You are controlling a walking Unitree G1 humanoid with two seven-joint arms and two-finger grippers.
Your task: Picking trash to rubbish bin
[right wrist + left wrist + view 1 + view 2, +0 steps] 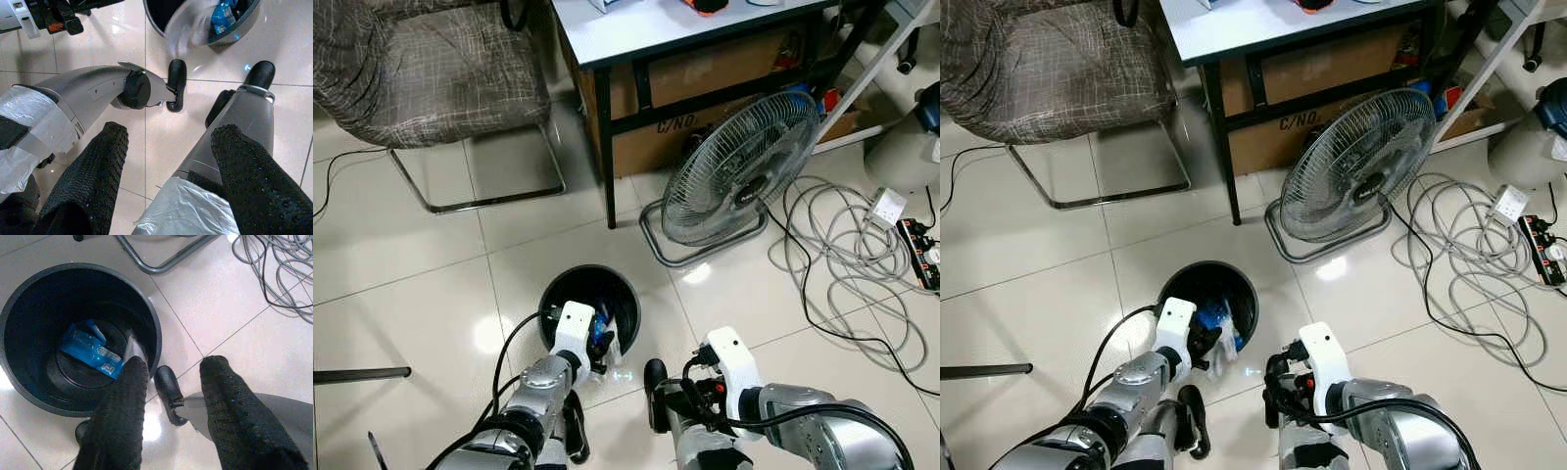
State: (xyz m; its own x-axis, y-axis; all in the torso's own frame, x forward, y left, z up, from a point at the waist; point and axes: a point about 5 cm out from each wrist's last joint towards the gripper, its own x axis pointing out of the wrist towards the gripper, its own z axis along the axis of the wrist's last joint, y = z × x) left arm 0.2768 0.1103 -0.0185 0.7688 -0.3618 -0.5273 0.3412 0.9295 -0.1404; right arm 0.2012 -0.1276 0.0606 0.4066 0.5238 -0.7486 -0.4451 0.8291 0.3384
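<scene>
— White floor tiles point(431, 323) are seen; where is the trash?
— A blue wrapper point(90, 351) lies inside the black bin point(628, 299), lower centre. The left gripper point(173, 387) is spread apart above its rim; the right gripper point(166, 142) is parted too.

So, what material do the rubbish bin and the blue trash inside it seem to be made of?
The rubbish bin looks like dark, smooth plastic: its thin rim has a dull sheen. The blue trash seems to be a glossy plastic wrapper, crinkled with a printed label, though this is uncertain.
</scene>
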